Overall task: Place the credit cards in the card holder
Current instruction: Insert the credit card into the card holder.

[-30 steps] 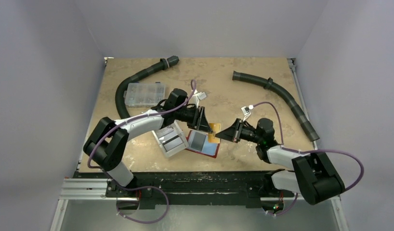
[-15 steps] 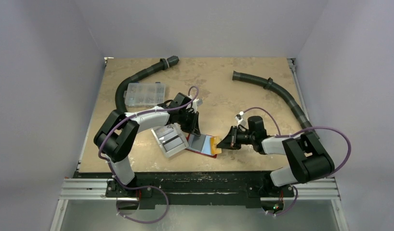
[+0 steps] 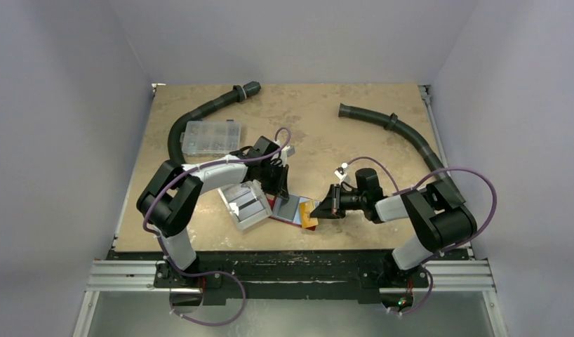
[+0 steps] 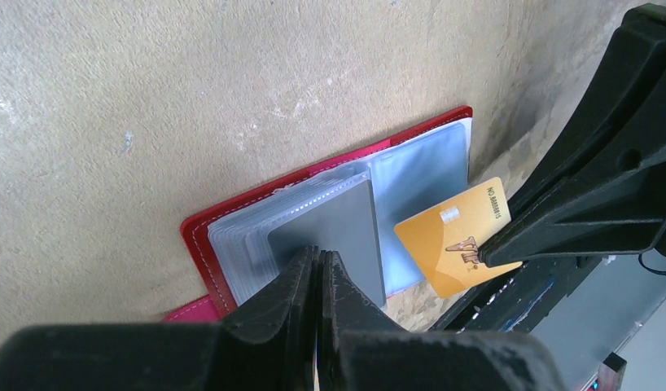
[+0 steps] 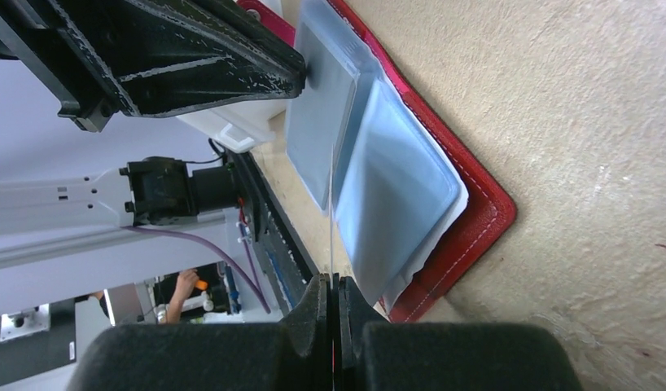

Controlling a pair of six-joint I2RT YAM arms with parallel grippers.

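The red card holder (image 4: pixel 201 236) lies open on the worktop (image 4: pixel 191 98). The left hand (image 4: pixel 317 265) pinches its clear sleeves. The right hand (image 5: pixel 333 285) pinches a yellow card (image 4: pixel 452 236) just beside.

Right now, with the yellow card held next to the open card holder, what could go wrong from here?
1. The right jaws pinch the yellow card only at one corner, so it may twist or slip when pushed against a sleeve.
2. The card sits at an angle to the clear sleeves, so it could bend or slide over them instead of going in.
3. The left jaws are shut on the clear sleeves; if they move, the card holder may shift.
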